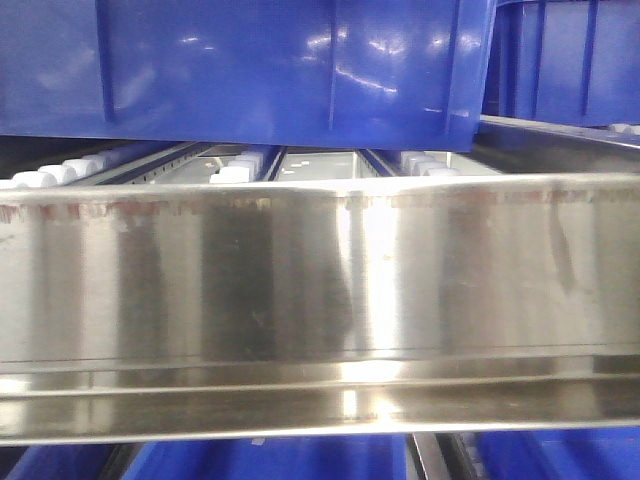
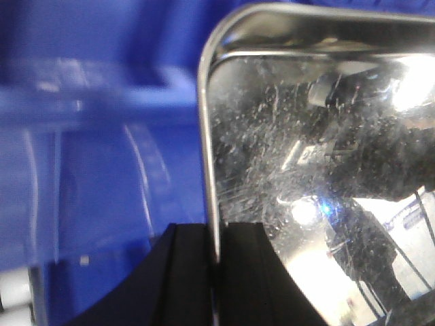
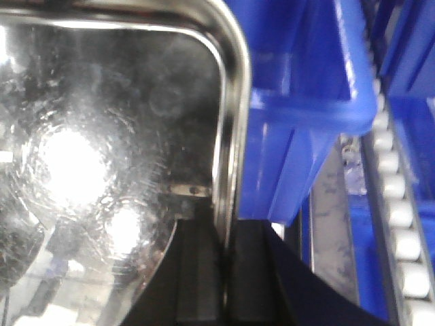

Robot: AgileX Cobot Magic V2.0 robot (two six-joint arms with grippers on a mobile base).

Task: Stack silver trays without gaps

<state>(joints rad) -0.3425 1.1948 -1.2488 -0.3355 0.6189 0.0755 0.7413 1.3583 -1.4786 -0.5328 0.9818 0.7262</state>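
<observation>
One silver tray (image 1: 320, 290) is all that can be counted. From the front view its shiny long wall and flared rim stretch across the whole width at mid-height, close to the camera. Whether a second tray sits nested in it cannot be told.

The tray hangs between two grippers, one at each end. In the left wrist view the left gripper (image 2: 216, 258) has its two black fingers (image 2: 183, 278) pressed together on the thin rim of the tray (image 2: 306, 170). That rim runs straight up from the pinch to a rounded corner. The scratched mirror face lies to the right of it.

In the right wrist view the right gripper (image 3: 223, 251) is clamped the same way. Its two dark fingers (image 3: 197, 278) squeeze the rim of the tray (image 3: 102, 136) just below another rounded corner, with the mirror face to the left.

Beyond the tray stands shelving. The front view shows two blue bins on the level above, one large blue bin (image 1: 250, 70) at the top and a second blue bin (image 1: 570, 60) at upper right. More blue plastic (image 1: 270, 460) shows under the tray. Three rows of white rollers (image 1: 235, 172) show behind the tray's top edge. In the right wrist view, a single line of white rollers (image 3: 401, 217) runs beside a blue bin (image 3: 299, 88).
</observation>
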